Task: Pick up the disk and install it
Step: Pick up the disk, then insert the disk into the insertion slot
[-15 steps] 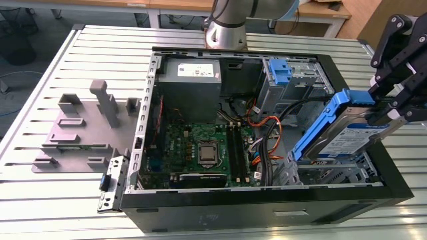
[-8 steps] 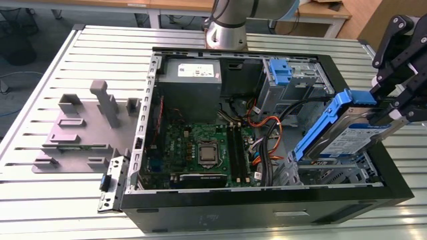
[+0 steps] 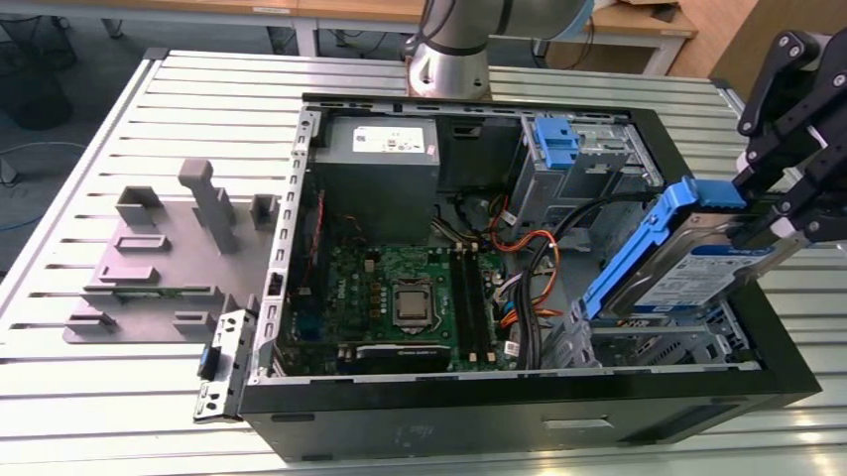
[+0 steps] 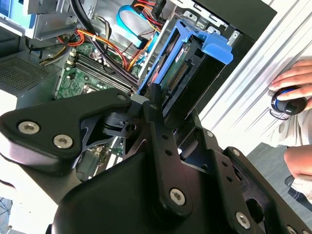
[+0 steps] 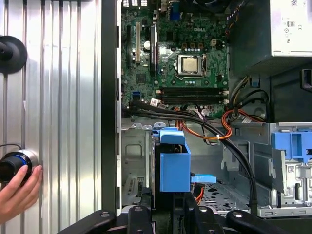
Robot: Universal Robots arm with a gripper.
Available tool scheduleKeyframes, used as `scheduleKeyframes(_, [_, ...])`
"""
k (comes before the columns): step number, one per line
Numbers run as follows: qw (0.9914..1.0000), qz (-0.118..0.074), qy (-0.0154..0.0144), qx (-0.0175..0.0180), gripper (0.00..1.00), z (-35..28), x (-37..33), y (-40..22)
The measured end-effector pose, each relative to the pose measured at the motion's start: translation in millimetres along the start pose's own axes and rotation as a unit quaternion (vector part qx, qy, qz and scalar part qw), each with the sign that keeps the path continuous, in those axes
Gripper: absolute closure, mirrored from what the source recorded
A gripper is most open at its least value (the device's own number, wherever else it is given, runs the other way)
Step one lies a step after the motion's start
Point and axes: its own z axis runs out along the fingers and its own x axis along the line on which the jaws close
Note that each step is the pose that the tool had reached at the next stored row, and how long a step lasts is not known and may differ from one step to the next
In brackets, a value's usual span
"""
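The tool grips the silver, blue-railed hard disk, lifted and tilted over the black computer case; apparently not yet seated.

in the exterior view the open case lies on the table. from the motherboard inside it, the power supply sits at twelve o'clock, the drive cage at one, the tilted disk at three, held in the gripper, and the fixture at nine, outside.

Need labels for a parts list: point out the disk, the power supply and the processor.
disk point(image 3: 715, 273), exterior view, its printed label.
power supply point(image 3: 377, 193), exterior view, its grey face.
processor point(image 5: 190, 64), first wrist view, its metal lid.
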Motion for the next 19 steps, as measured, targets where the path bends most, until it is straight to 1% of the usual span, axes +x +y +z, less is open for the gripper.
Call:
scheduleKeyframes(4, [1.00000,0.000,-0.0002,0.0000,0.65,3.1,0.0,-0.1])
scheduleKeyframes(11, [1.00000,0.000,-0.0005,0.0000,0.65,4.3,-1.3,-0.8])
scheduleKeyframes(14, [1.00000,0.000,-0.0004,0.0000,0.65,6.1,-1.3,-1.0])
scheduleKeyframes(17, [1.00000,0.000,-0.0003,0.0000,0.65,6.2,-1.3,-1.0])
scheduleKeyframes(19, [1.00000,0.000,-0.0005,0.0000,0.65,7.5,-1.2,-1.1])
